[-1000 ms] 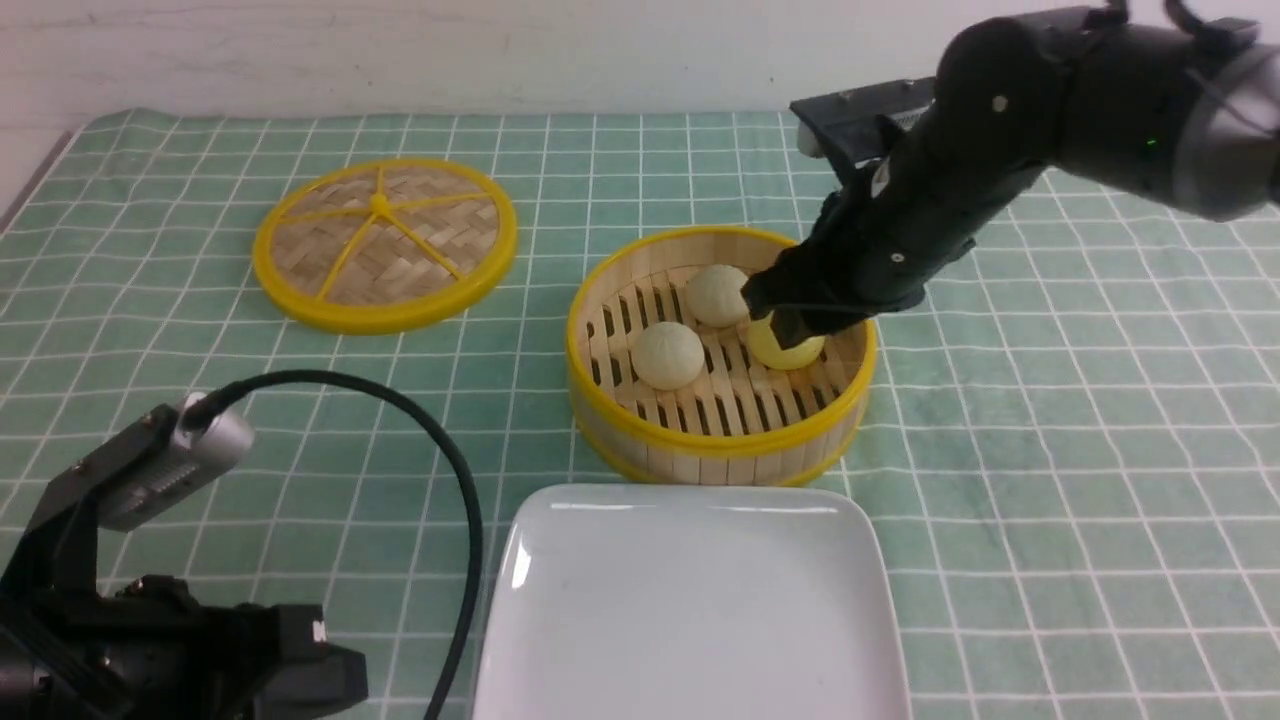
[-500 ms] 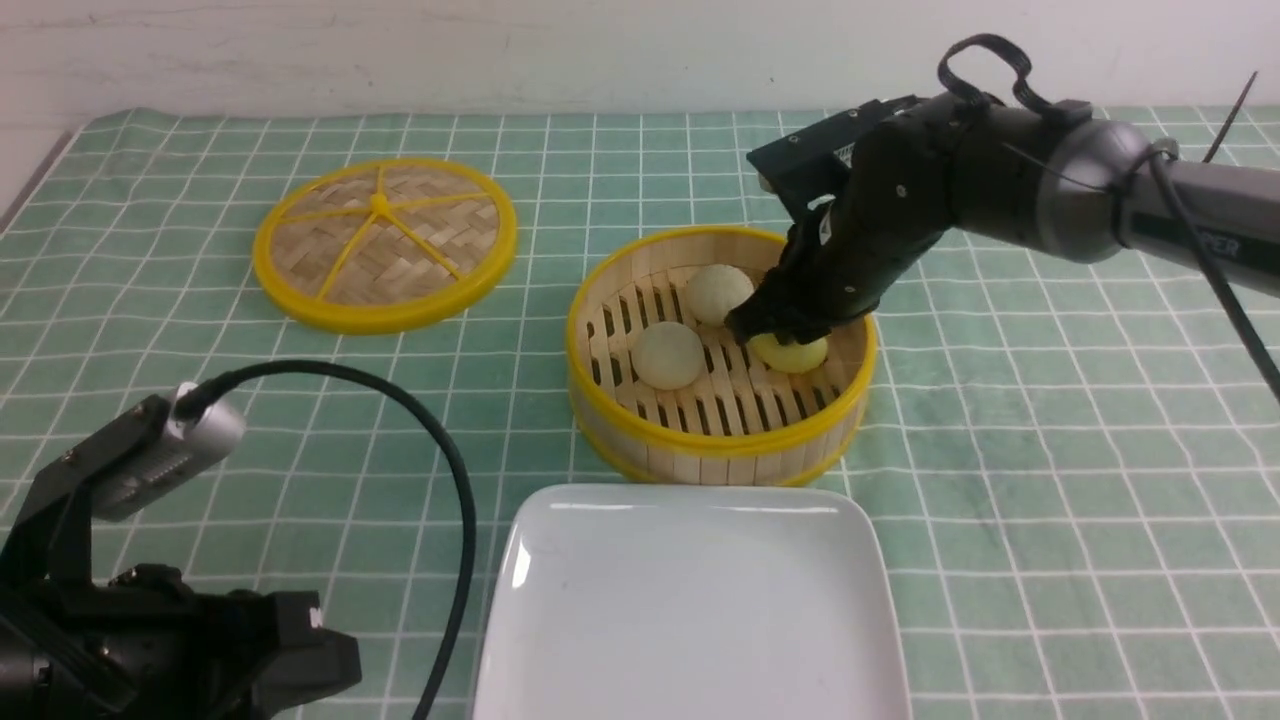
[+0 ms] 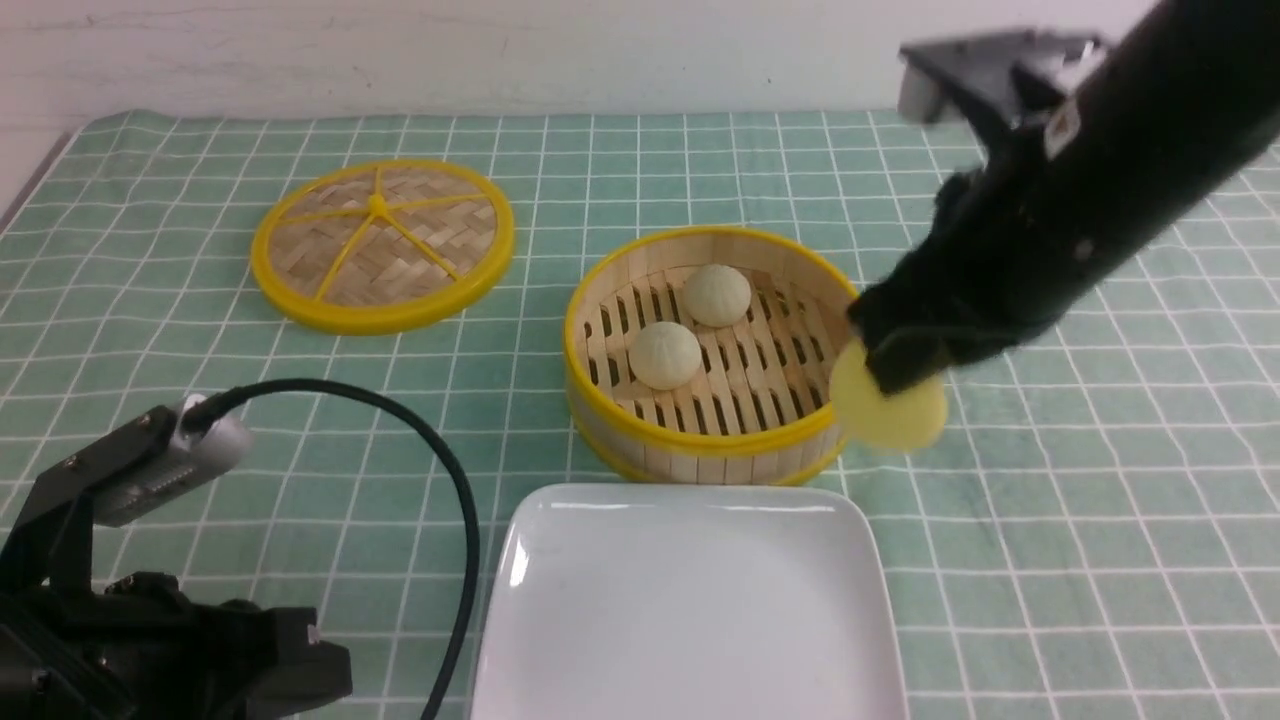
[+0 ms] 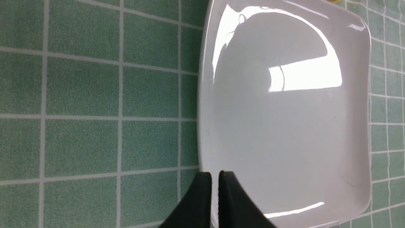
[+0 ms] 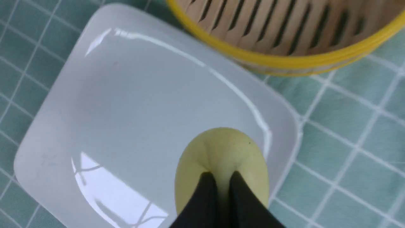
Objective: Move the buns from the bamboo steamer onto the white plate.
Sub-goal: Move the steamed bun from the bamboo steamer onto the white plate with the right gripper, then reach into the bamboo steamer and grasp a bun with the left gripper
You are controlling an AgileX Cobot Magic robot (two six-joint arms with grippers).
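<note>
Right claw (image 3: 888, 372) pinches yellow bun (image 3: 893, 412) aloft, just outside bamboo steamer (image 3: 700, 440) rim; we note white plate (image 3: 690, 600) lies nearer us, leftward and below. Left claw (image 4: 215, 179) together, beside plate edge.

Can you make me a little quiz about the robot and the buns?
1. How many cream buns are sitting in the bamboo steamer?
2. True or false: a bun is already lying on the white plate.
3. What is pinching the yellow bun? A) left gripper B) right gripper C) nothing, it lies on the cloth

Key: 1. Two. 2. False, the plate has no bun on it. 3. B.
</note>
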